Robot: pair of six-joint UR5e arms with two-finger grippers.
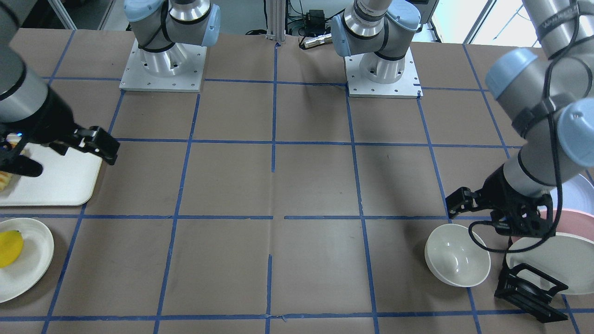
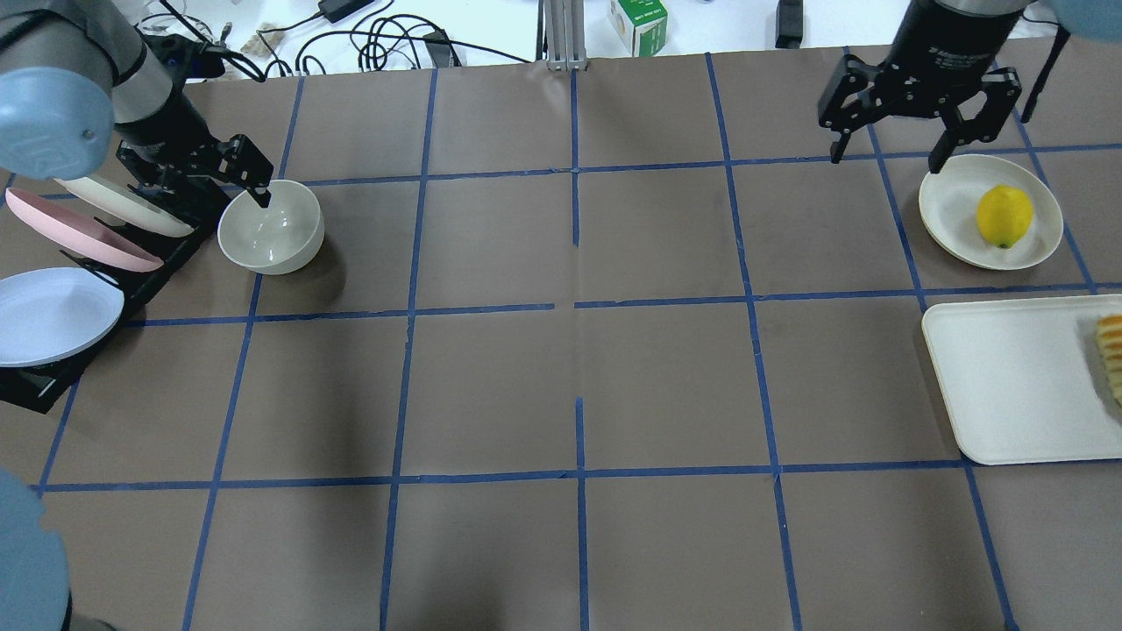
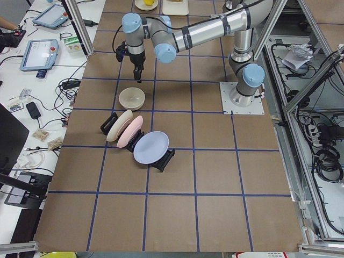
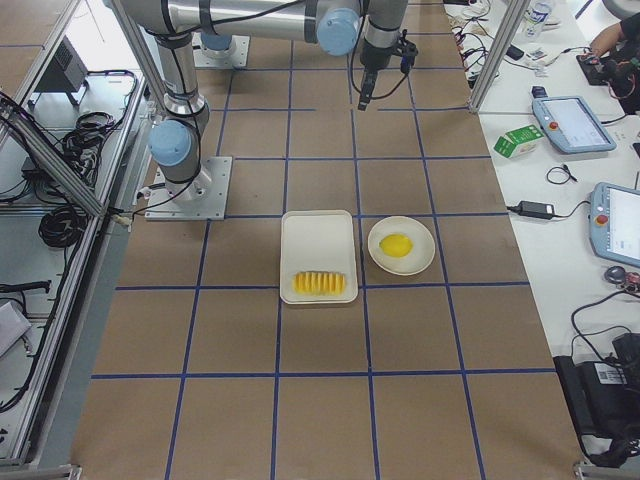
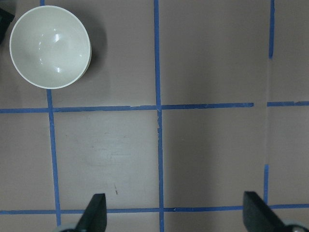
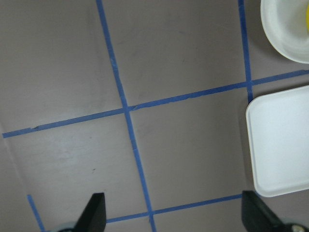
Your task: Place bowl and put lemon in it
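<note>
The cream-white bowl (image 2: 270,226) stands upright and empty on the table beside the plate rack; it also shows in the front view (image 1: 457,255) and the left wrist view (image 5: 50,46). My left gripper (image 2: 206,188) hangs open and empty above it, raised well off the table, toward the rack side. The yellow lemon (image 2: 1004,216) lies on a cream plate (image 2: 951,219) at the far right. My right gripper (image 2: 885,159) is open and empty, raised just beside that plate's far left edge.
A black rack (image 2: 35,386) holds cream, pink (image 2: 79,232) and pale blue (image 2: 53,315) plates left of the bowl. A white rectangular tray (image 2: 1008,377) with a ridged bread roll lies near the lemon's plate. Blue tape lines grid the brown table.
</note>
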